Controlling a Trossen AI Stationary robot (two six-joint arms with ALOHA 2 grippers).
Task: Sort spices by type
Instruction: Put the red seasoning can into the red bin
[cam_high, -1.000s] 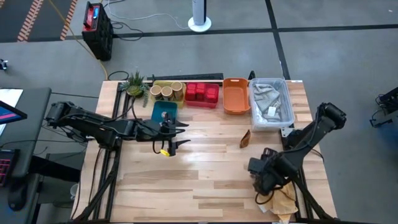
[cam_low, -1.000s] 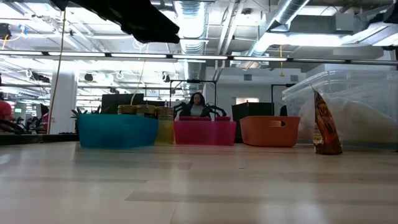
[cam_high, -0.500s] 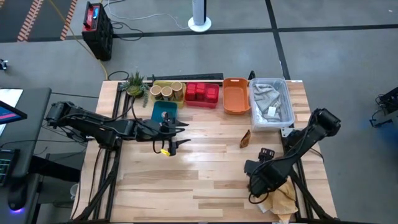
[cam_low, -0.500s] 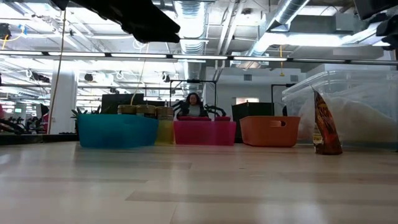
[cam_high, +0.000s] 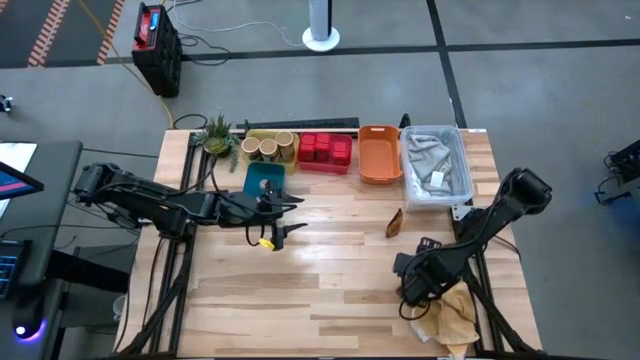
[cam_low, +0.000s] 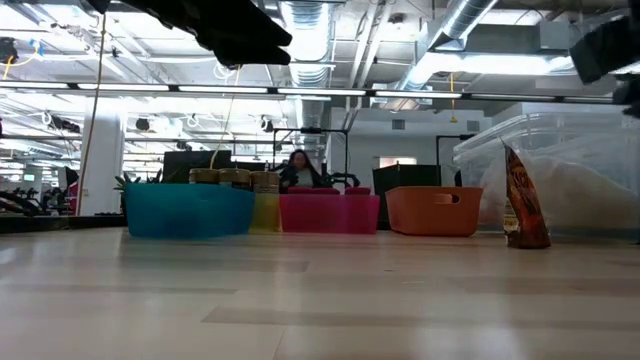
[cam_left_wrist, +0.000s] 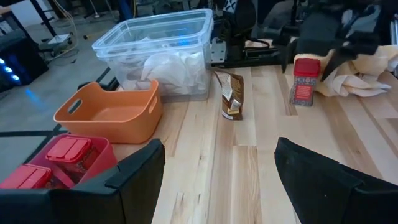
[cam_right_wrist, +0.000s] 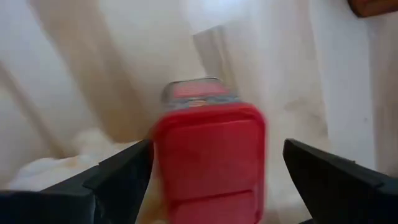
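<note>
A spice box with a red lid (cam_right_wrist: 210, 155) stands upright on the table beside the tan cloth (cam_left_wrist: 364, 71); the left wrist view shows it too (cam_left_wrist: 304, 82). My right gripper (cam_right_wrist: 217, 144) is open above it, pointing down, one finger on either side. My left gripper (cam_high: 292, 216) is open and holds nothing, just near of the teal tray (cam_high: 264, 178). The thin brown packet (cam_high: 394, 222) stands on its bottom edge near the clear bin. Tan jars (cam_high: 268, 147) sit in the yellow tray and red boxes (cam_high: 325, 152) in the red tray.
Along the far edge stand a small plant (cam_high: 216, 133), the trays, an orange tray (cam_high: 379, 155) and a clear bin of grey cloth (cam_high: 435, 168). The tan cloth (cam_high: 452, 318) lies at the near right corner. Bare wood spans the table's middle and near left.
My right gripper has moved down toward the table, beside the tan cloth, and its arm now shows lower in the low view. My left arm has kept still.
</note>
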